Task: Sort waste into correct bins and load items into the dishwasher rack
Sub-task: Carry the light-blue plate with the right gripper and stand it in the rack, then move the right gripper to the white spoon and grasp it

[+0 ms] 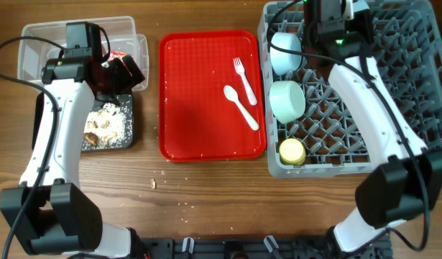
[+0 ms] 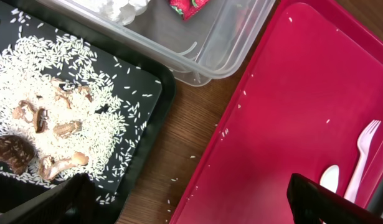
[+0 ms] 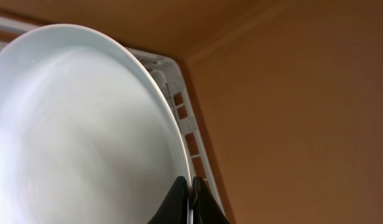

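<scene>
right tool (image 3: 190, 190) clamped on plate (image 3: 73, 124) rim — plate upright in rack (image 1: 335, 147) | left tool (image 2: 191, 202) apart | fork (image 1: 244, 79) — tines point far

One grey rack (image 1: 407, 79), two bowls, namely light blue bowl (image 1: 285, 52) and pale green bowl (image 1: 287, 101), one yellow cup (image 1: 292, 151), one plate (image 3: 73, 137), one white fork (image 1: 243, 78), one white spoon (image 1: 241, 106), one red tray (image 1: 199, 108), one clear tub (image 1: 34, 54), one black tray (image 1: 132, 122), one red wrapper (image 2: 186, 6)
</scene>
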You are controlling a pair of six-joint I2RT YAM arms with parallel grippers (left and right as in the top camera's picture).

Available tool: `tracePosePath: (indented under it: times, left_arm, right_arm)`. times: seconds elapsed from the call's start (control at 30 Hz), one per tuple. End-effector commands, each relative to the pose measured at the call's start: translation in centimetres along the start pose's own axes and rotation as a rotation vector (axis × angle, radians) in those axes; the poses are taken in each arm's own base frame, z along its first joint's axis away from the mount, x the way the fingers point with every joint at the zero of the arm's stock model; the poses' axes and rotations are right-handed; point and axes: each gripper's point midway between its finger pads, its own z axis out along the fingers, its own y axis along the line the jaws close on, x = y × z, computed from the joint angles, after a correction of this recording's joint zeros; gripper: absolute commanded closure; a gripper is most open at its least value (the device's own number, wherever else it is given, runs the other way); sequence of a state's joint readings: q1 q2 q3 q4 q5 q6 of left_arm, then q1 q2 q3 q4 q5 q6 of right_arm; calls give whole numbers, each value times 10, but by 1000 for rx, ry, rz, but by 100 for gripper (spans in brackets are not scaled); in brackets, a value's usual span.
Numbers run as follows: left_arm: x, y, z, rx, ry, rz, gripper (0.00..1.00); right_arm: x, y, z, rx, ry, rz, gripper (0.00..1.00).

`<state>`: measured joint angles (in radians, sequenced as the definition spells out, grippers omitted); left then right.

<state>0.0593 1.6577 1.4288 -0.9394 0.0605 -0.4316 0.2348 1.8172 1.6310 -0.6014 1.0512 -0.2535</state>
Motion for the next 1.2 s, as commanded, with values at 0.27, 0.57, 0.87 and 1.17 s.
tracePosePath:
  times: [0.27,0.57,0.87,1.17]
  left_arm:
    - [-3,1,-2,-4,-9,-3,0]
    - [-3,1,-2,-4,-9,-3,0]
    - [-3,1,-2,-4,-9,-3,0]
    - [-3,1,-2,-4,-9,-3,0]
  right_arm:
    - [3,65,17,-169,-2,-66,66]
    - [7,76,-12,-360,12,67,24]
    - [-1,204,-215,-1512,31,124,26]
    - [108,303,-171,-1310,527,-19,40]
